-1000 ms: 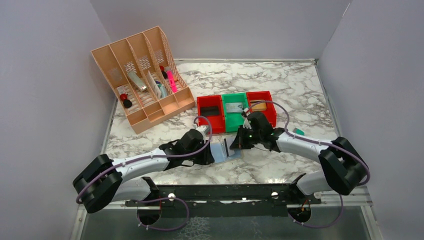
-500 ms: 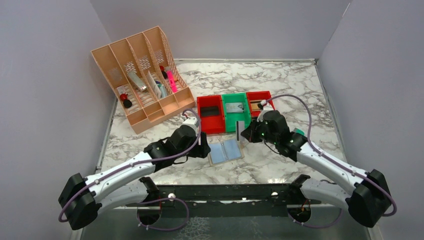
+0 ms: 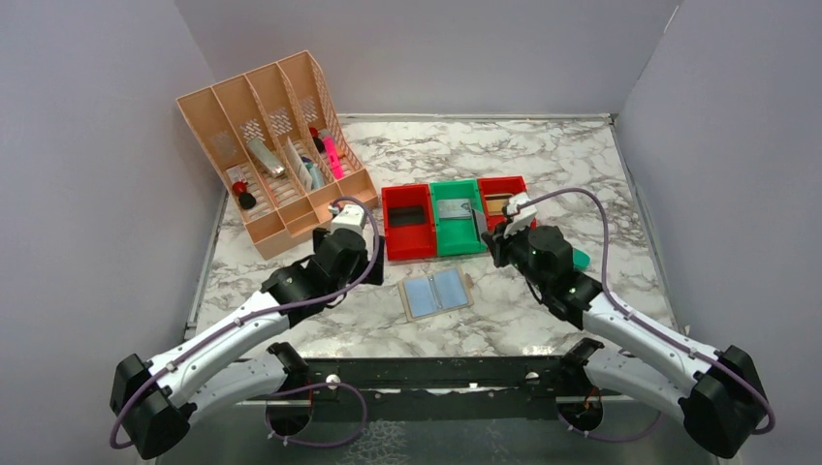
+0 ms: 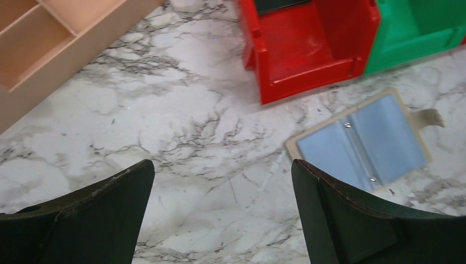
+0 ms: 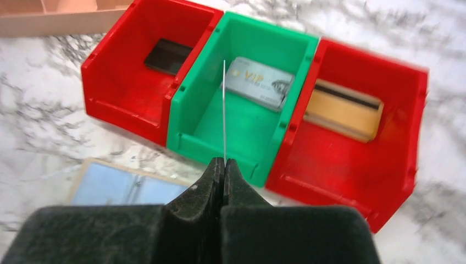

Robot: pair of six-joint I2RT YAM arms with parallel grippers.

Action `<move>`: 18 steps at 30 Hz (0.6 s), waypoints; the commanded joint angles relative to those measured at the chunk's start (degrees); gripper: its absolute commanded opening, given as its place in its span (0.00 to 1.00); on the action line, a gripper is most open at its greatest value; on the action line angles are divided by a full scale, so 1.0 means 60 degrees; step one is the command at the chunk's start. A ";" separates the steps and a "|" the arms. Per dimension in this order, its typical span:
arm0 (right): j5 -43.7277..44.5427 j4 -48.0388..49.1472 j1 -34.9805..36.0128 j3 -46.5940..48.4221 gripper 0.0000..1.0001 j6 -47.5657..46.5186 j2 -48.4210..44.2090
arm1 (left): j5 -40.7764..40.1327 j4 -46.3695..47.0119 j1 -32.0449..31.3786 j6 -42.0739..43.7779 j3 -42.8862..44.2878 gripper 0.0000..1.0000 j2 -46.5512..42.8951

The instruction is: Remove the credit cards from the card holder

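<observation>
The card holder [image 3: 436, 293] lies open and flat on the marble, its pale blue panels up, also seen in the left wrist view [image 4: 362, 143] and the right wrist view [image 5: 121, 184]. My left gripper [image 3: 373, 260] hangs open to its left, its jaws [image 4: 221, 168] wide apart over bare marble with nothing between them. My right gripper [image 5: 224, 160] is shut on a credit card [image 5: 224, 110], seen edge-on as a thin pale line over the front of the green bin [image 5: 242, 121]. In the top view that gripper [image 3: 492, 242] is just in front of the bins.
Three bins stand in a row: a red one [image 3: 407, 221] with a black card, the green one [image 3: 458, 215] with a silver VIP card [image 5: 258, 82], a red one [image 3: 504, 199] with a tan card [image 5: 343, 110]. A peach desk organiser [image 3: 276, 155] stands back left. A small teal object [image 3: 580, 257] lies by the right arm.
My left gripper has opened, let go of the card holder and drawn back to the left. My right gripper has carried its card up from the holder toward the green bin.
</observation>
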 commanded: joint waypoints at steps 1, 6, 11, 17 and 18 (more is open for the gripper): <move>-0.0390 0.2027 0.0042 0.0205 0.01 -0.3567 0.0869 | -0.0627 -0.0524 0.0847 0.0234 0.0306 0.99 0.0416; -0.0846 0.1390 0.0042 0.1347 0.01 -0.6239 0.2651 | -0.0763 -0.0470 0.1063 0.0019 0.0149 0.99 0.0279; -0.0792 0.1753 0.0028 0.2035 0.01 -0.7740 0.4058 | -0.1235 -0.0484 0.1063 -0.0192 0.0070 0.99 0.0061; -0.0864 0.2194 -0.0015 0.2429 0.01 -0.9012 0.5392 | -0.1465 -0.0507 0.1067 -0.0278 0.0064 0.99 -0.0040; -0.0834 0.2259 -0.0036 0.2527 0.01 -0.9152 0.5605 | -0.1471 -0.0506 0.1072 -0.0276 0.0070 0.99 -0.0052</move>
